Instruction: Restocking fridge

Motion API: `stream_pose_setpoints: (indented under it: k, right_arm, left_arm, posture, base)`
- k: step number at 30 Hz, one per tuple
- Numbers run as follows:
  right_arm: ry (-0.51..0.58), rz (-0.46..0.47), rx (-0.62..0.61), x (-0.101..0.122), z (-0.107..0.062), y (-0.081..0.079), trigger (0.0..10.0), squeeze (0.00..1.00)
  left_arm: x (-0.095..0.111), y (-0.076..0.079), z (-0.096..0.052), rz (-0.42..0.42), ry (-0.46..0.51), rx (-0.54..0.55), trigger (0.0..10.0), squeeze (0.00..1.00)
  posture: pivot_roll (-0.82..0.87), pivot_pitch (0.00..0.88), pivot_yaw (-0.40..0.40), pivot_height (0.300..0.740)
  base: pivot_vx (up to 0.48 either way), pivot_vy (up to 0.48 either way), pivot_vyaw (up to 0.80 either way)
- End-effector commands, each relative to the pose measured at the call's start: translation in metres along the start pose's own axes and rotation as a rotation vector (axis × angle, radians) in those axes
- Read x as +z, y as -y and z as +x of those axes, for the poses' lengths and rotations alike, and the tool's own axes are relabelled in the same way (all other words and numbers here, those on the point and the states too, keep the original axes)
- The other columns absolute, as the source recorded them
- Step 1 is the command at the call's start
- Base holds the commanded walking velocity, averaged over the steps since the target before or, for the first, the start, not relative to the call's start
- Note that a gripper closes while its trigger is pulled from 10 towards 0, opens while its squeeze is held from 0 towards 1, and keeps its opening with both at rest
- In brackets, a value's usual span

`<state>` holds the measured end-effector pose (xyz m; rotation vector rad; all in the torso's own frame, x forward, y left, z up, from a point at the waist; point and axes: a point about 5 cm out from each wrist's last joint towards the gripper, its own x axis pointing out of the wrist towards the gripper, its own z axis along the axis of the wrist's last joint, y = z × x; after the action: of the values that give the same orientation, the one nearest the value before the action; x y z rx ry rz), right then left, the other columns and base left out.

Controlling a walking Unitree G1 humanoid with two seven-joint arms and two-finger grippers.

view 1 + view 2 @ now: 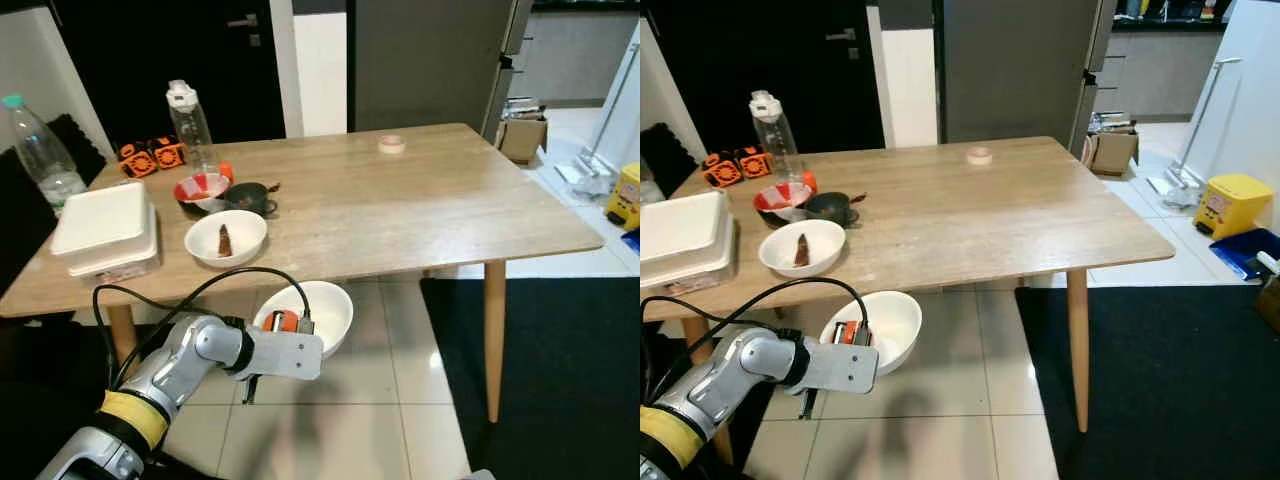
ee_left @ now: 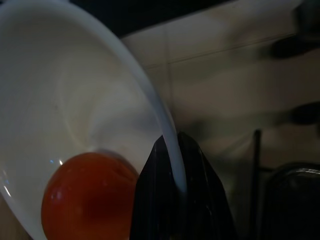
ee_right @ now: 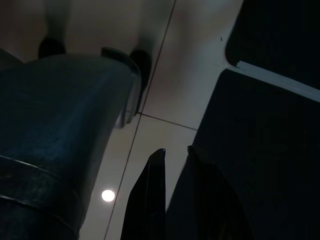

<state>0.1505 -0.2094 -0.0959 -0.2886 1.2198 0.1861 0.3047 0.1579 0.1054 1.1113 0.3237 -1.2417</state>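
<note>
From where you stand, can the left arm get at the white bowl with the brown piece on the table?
Probably not yet: the left gripper is shut on the rim of a white bowl holding a tomato, just off the table edge. The bowl with the brown piece sits close by, otherwise unobstructed.

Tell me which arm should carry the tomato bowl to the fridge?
Left. Its gripper already pinches the rim of the white bowl holding the tomato, off the table. The right gripper hangs idle over the floor.
</note>
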Motion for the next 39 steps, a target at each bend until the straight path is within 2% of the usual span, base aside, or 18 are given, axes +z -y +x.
stream_pose_setpoints:
  k: [1, 9, 13, 17, 20, 21, 22, 23, 26, 27, 28, 29, 33, 34, 36, 37, 38, 39]
  right_arm:
    - [0.000, -0.014, 0.006, 0.001, 0.000, -0.002, 10.0, 0.00]
    - [-0.001, -0.018, 0.005, 0.000, 0.000, -0.002, 10.0, 0.00]
    - [0.000, -0.021, 0.004, 0.000, 0.000, -0.002, 10.0, 0.00]
    - [0.000, -0.022, 0.004, 0.000, 0.000, -0.002, 10.0, 0.00]
    - [0.000, -0.023, 0.005, 0.000, 0.000, -0.003, 10.0, 0.00]
    - [0.000, -0.023, 0.005, 0.000, 0.000, -0.003, 10.0, 0.00]
    - [0.000, -0.022, 0.004, 0.000, 0.000, -0.003, 10.0, 0.00]
    - [0.000, -0.022, 0.003, 0.000, 0.000, -0.003, 10.0, 0.00]
    - [0.001, -0.026, -0.001, 0.001, 0.000, -0.002, 10.0, 0.00]
    - [0.001, -0.026, -0.001, 0.001, 0.000, -0.002, 10.0, 0.00]
    - [0.001, -0.029, -0.007, 0.001, 0.000, -0.002, 10.0, 0.00]
    - [0.001, -0.029, -0.007, 0.001, 0.000, -0.002, 10.0, 0.00]
    - [0.006, -0.025, -0.016, 0.001, 0.000, -0.001, 10.0, 0.00]
    - [0.006, -0.025, -0.016, 0.001, 0.000, -0.001, 10.0, 0.00]
    - [0.007, -0.025, -0.022, 0.001, 0.000, -0.001, 10.0, 0.00]
    - [0.007, -0.025, -0.022, 0.001, 0.000, -0.001, 10.0, 0.00]
    - [0.006, -0.032, -0.027, 0.002, 0.000, -0.001, 10.0, 0.00]
    - [0.006, -0.032, -0.027, 0.002, 0.000, -0.001, 10.0, 0.00]
  left_arm:
    - [-0.004, 0.005, 0.013, -0.002, -0.022, 0.044, 10.0, 0.00]
    - [-0.024, 0.018, 0.028, -0.048, -0.113, 0.110, 10.0, 0.00]
    - [-0.043, 0.046, 0.045, -0.122, -0.200, 0.127, 10.0, 0.00]
    - [-0.052, 0.064, 0.052, -0.151, -0.247, 0.103, 10.0, 0.00]
    - [-0.067, 0.094, 0.058, -0.215, -0.334, 0.085, 10.0, 0.00]
    - [-0.067, 0.094, 0.058, -0.215, -0.334, 0.085, 10.0, 0.00]
    - [-0.074, 0.110, 0.059, -0.283, -0.381, 0.095, 10.0, 0.00]
    - [-0.078, 0.118, 0.059, -0.302, -0.410, 0.092, 10.0, 0.00]
    - [-0.087, 0.140, 0.056, -0.428, -0.467, 0.100, 10.0, 0.00]
    - [-0.087, 0.140, 0.056, -0.428, -0.467, 0.100, 10.0, 0.00]
    - [-0.092, 0.157, 0.055, -0.563, -0.497, 0.127, 10.0, 0.00]
    - [-0.092, 0.157, 0.055, -0.563, -0.497, 0.127, 10.0, 0.00]
    - [-0.096, 0.190, 0.051, -0.766, -0.551, 0.151, 10.0, 0.00]
    - [-0.096, 0.190, 0.051, -0.766, -0.551, 0.151, 10.0, 0.00]
    - [-0.096, 0.208, 0.050, -0.847, -0.579, 0.148, 10.0, 0.00]
    - [-0.096, 0.208, 0.050, -0.847, -0.579, 0.148, 10.0, 0.00]
    - [-0.098, 0.234, 0.045, -0.938, -0.643, 0.135, 10.0, 0.00]
    - [-0.098, 0.234, 0.045, -0.938, -0.643, 0.135, 10.0, 0.00]
  posture:
    - [-0.09, 0.000, 0.051, 0.740]
    - [-0.08, 0.000, 0.050, 0.740]
    - [-0.08, 0.000, 0.052, 0.740]
    - [-0.08, 0.000, 0.052, 0.740]
    - [-0.09, 0.000, 0.053, 0.740]
    - [-0.09, 0.000, 0.053, 0.740]
    - [-0.09, 0.000, 0.056, 0.740]
    - [-0.09, 0.000, 0.057, 0.740]
    - [-0.09, 0.000, 0.057, 0.740]
    - [-0.09, 0.000, 0.057, 0.740]
    - [-0.09, 0.000, 0.057, 0.740]
    - [-0.09, 0.000, 0.057, 0.740]
    - [-0.08, 0.000, 0.060, 0.740]
    - [-0.08, 0.000, 0.060, 0.740]
    - [-0.08, 0.000, 0.060, 0.740]
    - [-0.08, 0.000, 0.060, 0.740]
    - [-0.08, 0.000, 0.058, 0.740]
    - [-0.08, 0.000, 0.058, 0.740]
  base:
    - [0.000, 0.000, 0.00]
    - [0.000, 0.000, 0.00]
    - [0.000, 0.000, 0.00]
    - [0.000, 0.000, 0.00]
    - [0.000, 0.000, 0.00]
    - [0.000, 0.000, 0.00]
    - [0.000, 0.000, 0.00]
    - [0.000, 0.000, 0.00]
    - [0.000, 0.000, 0.00]
    - [0.000, 0.000, 0.00]
    - [0.000, 0.000, 0.00]
    - [0.000, 0.000, 0.00]
    - [0.000, 0.000, 0.00]
    - [0.000, 0.000, 0.00]
    - [0.000, 0.000, 0.00]
    - [0.000, 0.000, 0.00]
    - [0.000, 0.000, 0.00]
    - [0.000, 0.000, 0.00]
